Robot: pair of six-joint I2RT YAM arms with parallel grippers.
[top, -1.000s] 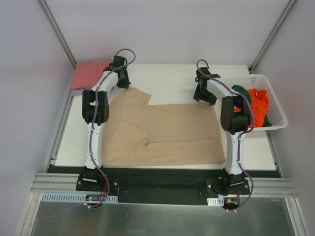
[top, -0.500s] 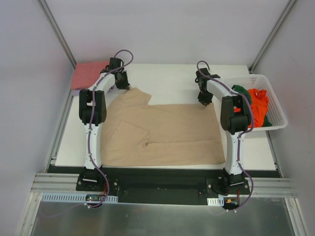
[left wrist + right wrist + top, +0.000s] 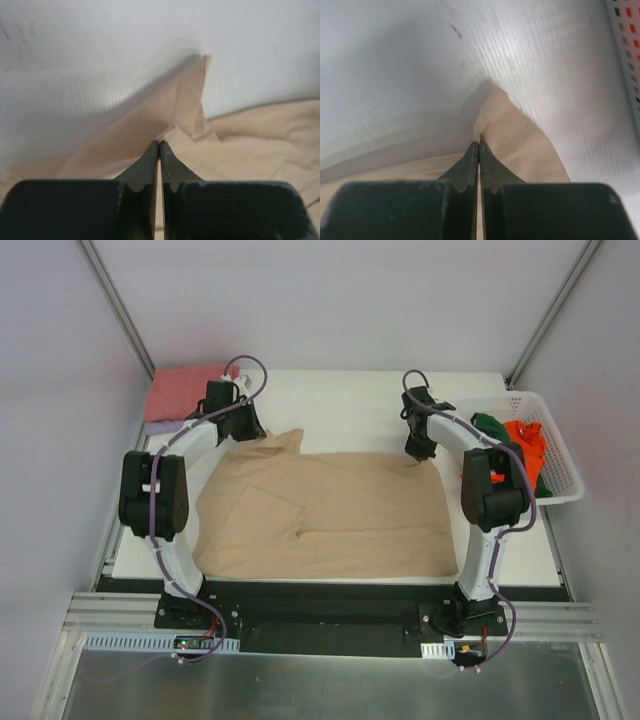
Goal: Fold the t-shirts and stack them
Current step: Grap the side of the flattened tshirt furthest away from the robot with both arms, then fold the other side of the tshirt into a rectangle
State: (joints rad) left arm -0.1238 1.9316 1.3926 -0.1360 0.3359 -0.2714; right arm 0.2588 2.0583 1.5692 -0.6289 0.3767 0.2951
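My left claw (image 3: 159,144) is pinched tight on the far-left corner of the soft tan cloth t-shirt (image 3: 330,510), my right claw (image 3: 479,144) on its far-right corner; it lies spread along the white table (image 3: 350,400)'s near edge.

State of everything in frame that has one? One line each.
tan t-shirt: spread out, unfolded, far corners pinched and raised
pink t-shirt: folded, lying far left
green t-shirt: crumpled in the basket
orange t-shirt: crumpled in the basket, beside the green one
basket: upright, holding two shirts
left gripper: shut on the tan t-shirt's far-left corner
right gripper: shut on its far-right corner
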